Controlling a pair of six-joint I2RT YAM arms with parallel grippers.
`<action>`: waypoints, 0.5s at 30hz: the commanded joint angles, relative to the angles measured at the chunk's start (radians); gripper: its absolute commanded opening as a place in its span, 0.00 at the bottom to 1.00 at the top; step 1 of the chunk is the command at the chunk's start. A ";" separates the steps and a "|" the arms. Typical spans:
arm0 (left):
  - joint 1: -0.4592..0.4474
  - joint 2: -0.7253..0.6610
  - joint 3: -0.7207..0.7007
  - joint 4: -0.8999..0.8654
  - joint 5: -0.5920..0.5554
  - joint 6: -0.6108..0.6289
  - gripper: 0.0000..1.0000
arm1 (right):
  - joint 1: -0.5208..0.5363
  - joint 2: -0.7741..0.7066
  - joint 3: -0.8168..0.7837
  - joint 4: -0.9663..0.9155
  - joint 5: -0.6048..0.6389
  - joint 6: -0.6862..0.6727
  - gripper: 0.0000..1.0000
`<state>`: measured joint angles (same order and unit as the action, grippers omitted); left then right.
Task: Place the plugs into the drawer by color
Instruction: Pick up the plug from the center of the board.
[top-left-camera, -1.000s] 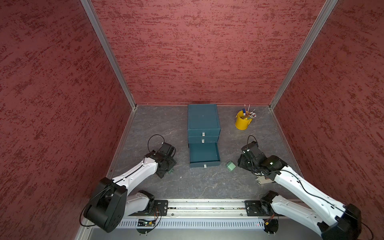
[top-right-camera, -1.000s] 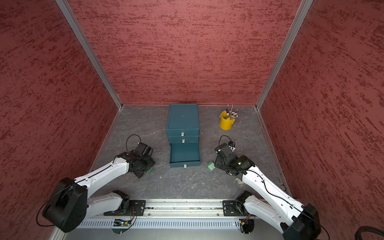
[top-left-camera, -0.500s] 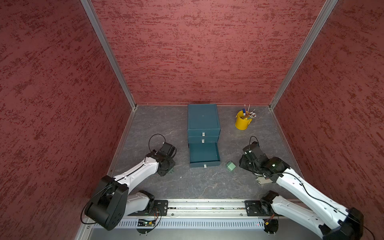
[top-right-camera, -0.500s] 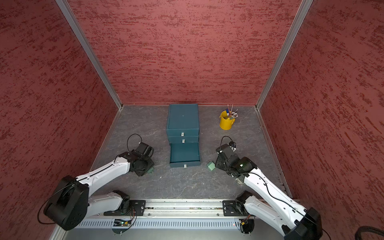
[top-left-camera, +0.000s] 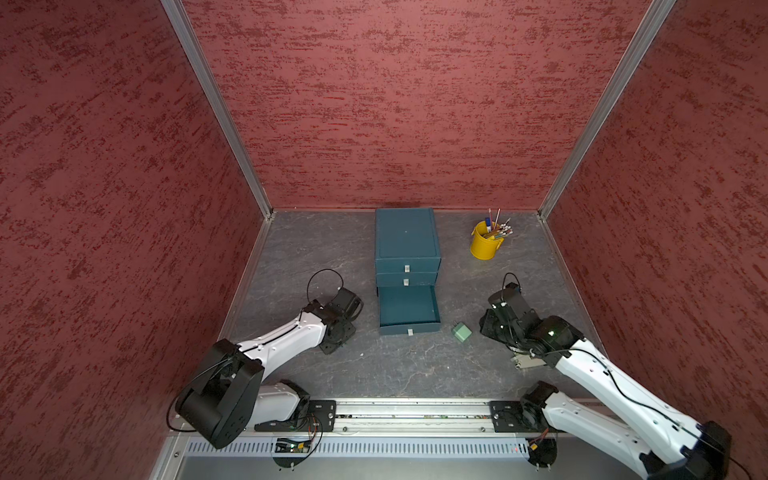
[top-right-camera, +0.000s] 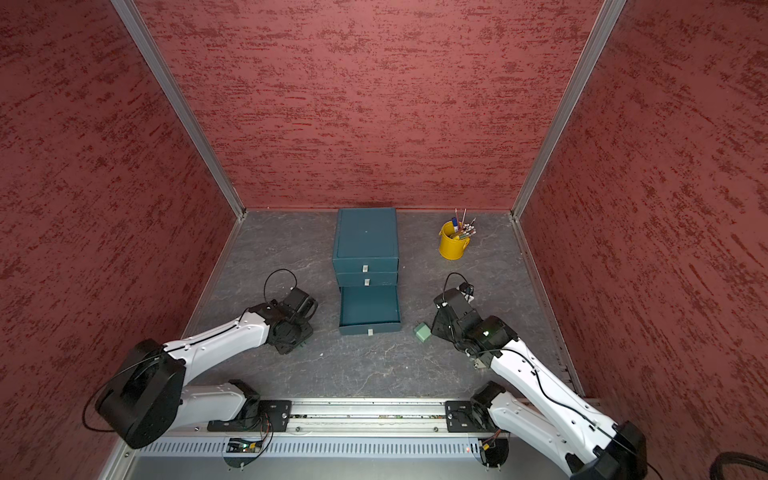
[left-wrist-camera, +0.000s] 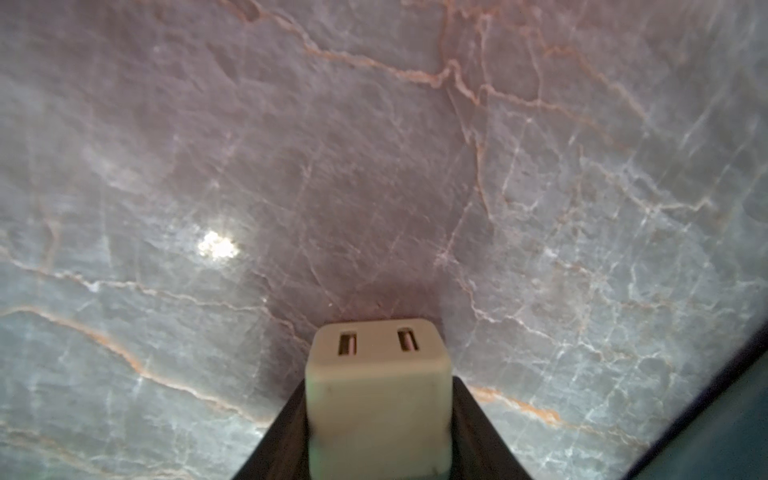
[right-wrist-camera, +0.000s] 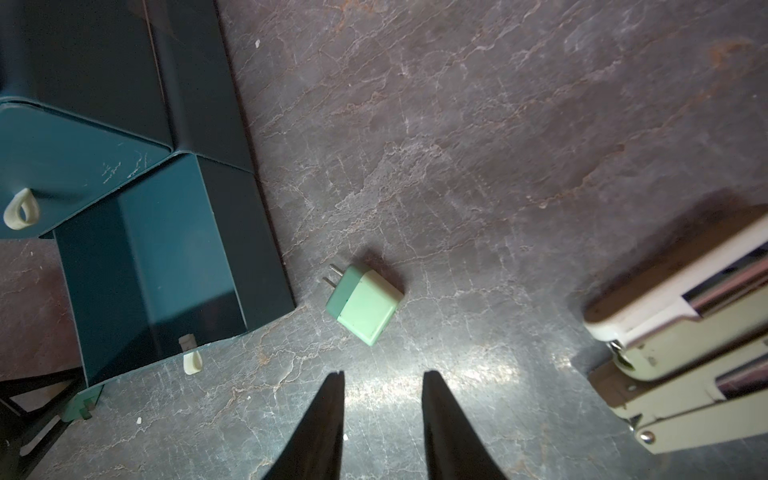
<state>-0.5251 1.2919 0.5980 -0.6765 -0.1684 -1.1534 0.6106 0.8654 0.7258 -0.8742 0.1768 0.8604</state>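
You work in a booth of rough red walls (top-left-camera: 104, 208) with metal corner posts, over a grey table (top-left-camera: 395, 365) veined like stone, with glare spots in both wrist views. At 9 o'clock of the bottom drawer (top-left-camera: 409, 309), the left gripper (left-wrist-camera: 378, 384) is clamped on a pale plug (left-wrist-camera: 376, 374), its two-slot face showing. The chest (top-left-camera: 407, 237) stands at 12 o'clock by the back wall, bottom drawer pulled out. A green plug (right-wrist-camera: 363, 309) lies on its side at the drawer's 4 o'clock, just beside its front corner. The right gripper (right-wrist-camera: 382, 374) hovers near it, fingers apart over bare table. A yellow bucket (top-left-camera: 482, 245) sits at the chest's 3 o'clock.
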 joint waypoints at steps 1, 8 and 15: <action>-0.003 0.002 0.013 -0.017 -0.023 0.002 0.36 | -0.003 -0.016 0.037 -0.024 0.026 0.006 0.35; 0.004 -0.086 0.101 -0.114 -0.089 0.075 0.01 | -0.003 -0.047 0.043 -0.036 0.038 0.010 0.34; 0.002 -0.178 0.250 -0.204 -0.153 0.206 0.00 | -0.003 -0.054 0.053 -0.043 0.046 0.008 0.34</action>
<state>-0.5247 1.1461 0.7918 -0.8261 -0.2665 -1.0325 0.6106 0.8207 0.7452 -0.8974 0.1883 0.8639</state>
